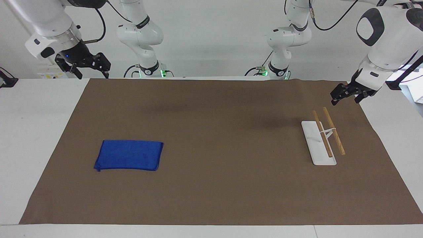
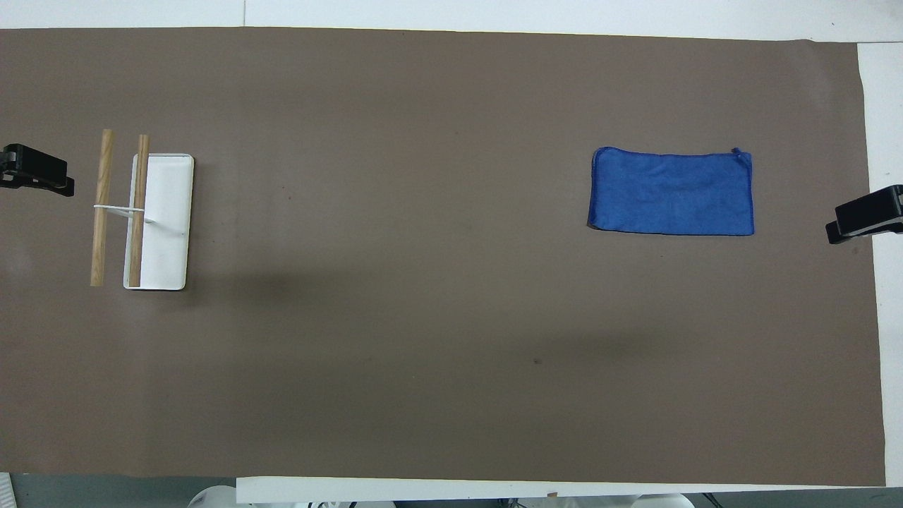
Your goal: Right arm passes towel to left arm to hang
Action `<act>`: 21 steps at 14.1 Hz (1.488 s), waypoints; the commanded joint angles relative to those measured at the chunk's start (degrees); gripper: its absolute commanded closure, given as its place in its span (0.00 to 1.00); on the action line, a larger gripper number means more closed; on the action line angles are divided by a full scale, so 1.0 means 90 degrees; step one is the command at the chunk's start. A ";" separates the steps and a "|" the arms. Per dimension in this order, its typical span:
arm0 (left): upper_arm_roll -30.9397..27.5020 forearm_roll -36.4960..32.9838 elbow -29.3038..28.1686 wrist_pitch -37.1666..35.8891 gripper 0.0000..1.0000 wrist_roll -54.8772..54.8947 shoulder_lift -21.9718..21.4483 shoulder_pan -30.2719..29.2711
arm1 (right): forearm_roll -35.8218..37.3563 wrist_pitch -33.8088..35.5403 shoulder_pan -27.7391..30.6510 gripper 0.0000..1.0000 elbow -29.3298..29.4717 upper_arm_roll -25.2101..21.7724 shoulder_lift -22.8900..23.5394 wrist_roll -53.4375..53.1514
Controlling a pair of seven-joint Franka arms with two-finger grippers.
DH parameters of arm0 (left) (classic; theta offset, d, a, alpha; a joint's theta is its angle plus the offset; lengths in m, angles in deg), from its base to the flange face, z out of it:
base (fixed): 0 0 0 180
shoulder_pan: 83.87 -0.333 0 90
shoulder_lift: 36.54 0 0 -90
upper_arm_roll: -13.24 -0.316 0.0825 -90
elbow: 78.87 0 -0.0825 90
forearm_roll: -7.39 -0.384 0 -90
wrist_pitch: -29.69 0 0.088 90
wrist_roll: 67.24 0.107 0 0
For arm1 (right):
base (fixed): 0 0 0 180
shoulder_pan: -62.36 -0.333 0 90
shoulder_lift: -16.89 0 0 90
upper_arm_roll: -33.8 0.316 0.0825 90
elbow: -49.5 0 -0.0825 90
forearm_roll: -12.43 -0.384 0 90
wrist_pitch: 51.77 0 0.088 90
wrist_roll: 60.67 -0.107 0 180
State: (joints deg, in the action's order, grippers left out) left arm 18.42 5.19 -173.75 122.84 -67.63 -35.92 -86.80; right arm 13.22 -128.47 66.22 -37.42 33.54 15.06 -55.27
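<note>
You have the small royal-blue microfibre towel lying flat on the brown table mat, toward the right arm's end. Your right gripper hangs raised over the mat's edge there, jaws apart and empty. Your left gripper waits above the mat beside the white rack with two wooden rails, jaws apart too.

Mat's centre is wide open; only obstacles: rack with raised wooden bars at frame right, flat towel at lower left.
</note>
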 commanded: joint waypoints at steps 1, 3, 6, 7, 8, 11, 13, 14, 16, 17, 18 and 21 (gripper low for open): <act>0.0020 0.0011 0.0033 0.0011 0.00 0.0073 -0.0108 -0.0046 | -0.0088 -0.0121 0.0040 0.00 -0.0215 -0.0001 -0.0168 0.0142; 0.0020 0.0079 0.0472 -0.0173 0.00 0.0083 -0.0157 -0.0046 | -0.0098 -0.0102 0.0060 0.00 -0.0225 -0.0001 -0.0178 0.0142; 0.0030 0.0079 0.0493 -0.0252 0.00 0.0073 -0.0166 -0.0036 | -0.0088 -0.0072 0.0069 0.00 -0.0215 -0.0001 -0.0178 0.0152; 0.0030 0.0079 0.0464 -0.0262 0.00 0.0073 -0.0176 -0.0026 | -0.0098 -0.0053 0.0098 0.00 -0.0215 -0.0001 -0.0178 0.0181; 0.0030 0.0070 0.0435 -0.0262 0.00 0.0073 -0.0205 -0.0026 | -0.0088 -0.0111 0.0079 0.00 -0.0196 -0.0001 -0.0168 0.0269; 0.0020 0.0070 0.0415 -0.0272 0.00 0.0083 -0.0206 -0.0046 | -0.0098 -0.1345 0.0011 0.00 -0.0953 0.0018 -0.0304 0.0230; 0.0020 0.0070 0.0406 -0.0272 0.00 0.0083 -0.0215 -0.0046 | -0.0098 -0.2197 0.0001 0.00 -0.1637 0.0018 -0.0257 0.0240; 0.0020 0.0070 0.0405 -0.0272 0.00 0.0083 -0.0215 -0.0046 | -0.0098 -0.2704 -0.0038 0.00 -0.2008 0.0028 -0.0179 0.0230; 0.0020 0.0070 0.0405 -0.0282 0.00 0.0083 -0.0215 -0.0046 | -0.0107 -0.3700 -0.0155 0.00 -0.2654 0.0028 0.0084 0.0221; 0.0020 0.0070 0.0405 -0.0272 0.00 0.0083 -0.0215 -0.0046 | -0.0127 -0.4217 -0.0155 0.00 -0.2908 0.0028 0.0289 0.0221; 0.0020 0.0070 0.0405 -0.0272 0.00 0.0083 -0.0215 -0.0046 | -0.0156 -0.4629 -0.0184 0.00 -0.3007 0.0028 0.0542 0.0221; 0.0020 0.0070 0.0405 -0.0243 0.00 0.0083 -0.0215 -0.0046 | -0.0176 -0.5548 -0.0233 0.07 -0.3144 0.0038 0.1266 0.0240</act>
State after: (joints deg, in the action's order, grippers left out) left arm 18.48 5.28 -169.85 121.20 -67.63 -37.41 -86.80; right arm 12.77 -174.57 64.06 -65.03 33.89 23.59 -54.44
